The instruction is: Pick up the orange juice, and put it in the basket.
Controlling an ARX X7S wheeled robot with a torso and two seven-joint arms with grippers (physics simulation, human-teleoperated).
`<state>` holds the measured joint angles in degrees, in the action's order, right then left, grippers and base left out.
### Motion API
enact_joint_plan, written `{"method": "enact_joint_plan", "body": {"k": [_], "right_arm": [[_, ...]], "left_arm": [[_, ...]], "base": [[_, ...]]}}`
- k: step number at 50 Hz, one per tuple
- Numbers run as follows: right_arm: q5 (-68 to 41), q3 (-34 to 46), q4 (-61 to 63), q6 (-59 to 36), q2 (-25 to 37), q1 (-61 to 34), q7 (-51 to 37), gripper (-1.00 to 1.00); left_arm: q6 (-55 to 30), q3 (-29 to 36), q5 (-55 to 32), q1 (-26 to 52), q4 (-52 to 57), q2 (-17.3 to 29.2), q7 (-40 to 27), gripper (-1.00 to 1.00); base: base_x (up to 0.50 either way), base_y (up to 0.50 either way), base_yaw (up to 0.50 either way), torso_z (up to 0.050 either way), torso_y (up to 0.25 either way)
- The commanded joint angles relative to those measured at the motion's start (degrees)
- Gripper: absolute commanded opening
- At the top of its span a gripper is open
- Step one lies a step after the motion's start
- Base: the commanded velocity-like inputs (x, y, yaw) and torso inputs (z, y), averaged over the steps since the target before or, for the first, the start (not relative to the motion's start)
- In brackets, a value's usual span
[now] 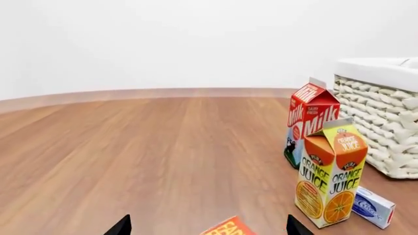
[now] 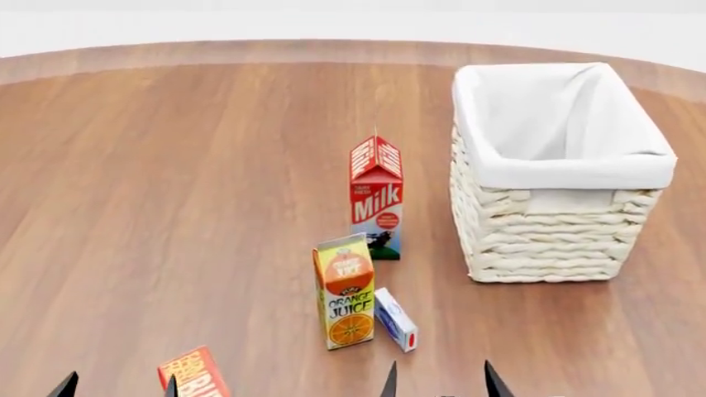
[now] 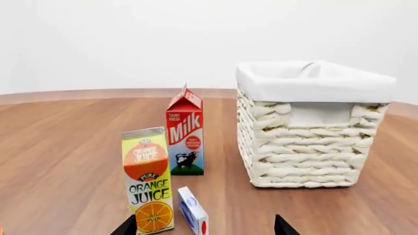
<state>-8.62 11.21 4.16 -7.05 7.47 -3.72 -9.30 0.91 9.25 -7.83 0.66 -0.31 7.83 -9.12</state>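
Orange juice (image 2: 344,292) upright, untouched, just ahead of right gripper (image 2: 439,382) | fingers spread wide, empty, not yet lined up for grasp | left gripper (image 2: 119,385) wide, idle | basket (image 2: 551,240) beyond, ahead-right, awaiting carton

Head view looks down; both low wrist views share the basket (image 2: 557,240).

the orange juice (image 2: 344,291), an orange and yellow-green gable-top carton, stands upright on the wooden surface (image 2: 165,207). the basket (image 2: 551,223), cream woven wicker with white cloth lining, sits upright at its two o'clock, apart.
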Motion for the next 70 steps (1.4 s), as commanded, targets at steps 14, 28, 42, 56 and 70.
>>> {"method": "enact_joint_plan", "body": {"k": [14, 28, 42, 56, 70], "right_arm": [[-0.8, 1.3, -0.2, 0.5, 0.9, -0.1, -1.0, 1.00], [-1.4, 1.7, -0.5, 0.8, 1.2, -0.1, -1.4, 1.00], [-2.0, 2.2, -0.1, 0.7, 1.7, -0.1, -1.8, 1.00], [-2.3, 2.7, -0.4, 1.1, 1.9, -0.2, -2.3, 1.00], [-3.1, 3.3, 2.7, 0.3, 2.7, 1.3, -2.8, 1.00]], "left_arm": [[0.2, 1.0, -0.8, 0.1, -0.1, 0.8, -1.0, 1.00], [0.3, 1.6, -1.3, 0.2, -0.1, 1.3, -1.5, 1.00], [0.4, 2.1, -1.7, 0.3, -0.1, 1.7, -2.0, 1.00], [0.5, 2.5, -2.0, 0.4, -0.2, 2.0, -2.4, 1.00], [0.6, 3.0, -2.4, 0.5, -0.2, 2.4, -2.8, 1.00]], "base": [[0.27, 0.00, 0.00, 0.000, 0.000], [0.27, 0.00, 0.00, 0.000, 0.001], [0.27, 0.00, 0.00, 0.000, 0.000], [0.27, 0.00, 0.00, 0.000, 0.000], [0.06, 0.00, 0.00, 0.000, 0.001]]}}
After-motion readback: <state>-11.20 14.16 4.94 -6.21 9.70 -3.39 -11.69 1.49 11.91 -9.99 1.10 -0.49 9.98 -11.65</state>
